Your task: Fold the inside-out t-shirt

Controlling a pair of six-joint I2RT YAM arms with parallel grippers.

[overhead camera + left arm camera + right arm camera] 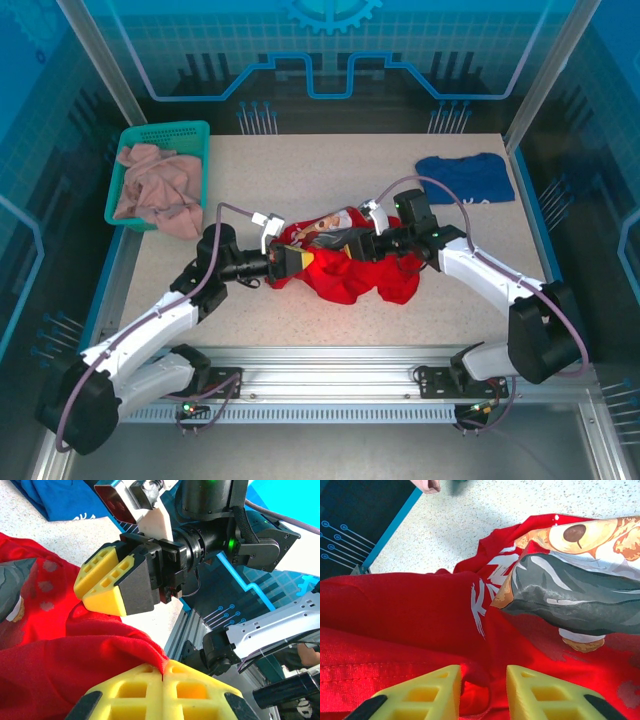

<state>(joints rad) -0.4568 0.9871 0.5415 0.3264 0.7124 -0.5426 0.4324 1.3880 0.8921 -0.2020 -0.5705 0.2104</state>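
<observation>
On speckled beige tabletop [330,170], crumpled inside-out t-shirt [350,278], blue walls [40,110] around.

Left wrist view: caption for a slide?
Left gripper pinches a fold of the red t-shirt, right gripper close ahead.

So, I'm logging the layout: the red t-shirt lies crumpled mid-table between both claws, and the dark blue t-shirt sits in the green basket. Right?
No: the top external view shows the dark blue t-shirt lying on the table; the green basket holds a pinkish garment. The red t-shirt is crumpled mid-table between the left claw and right claw.
</observation>
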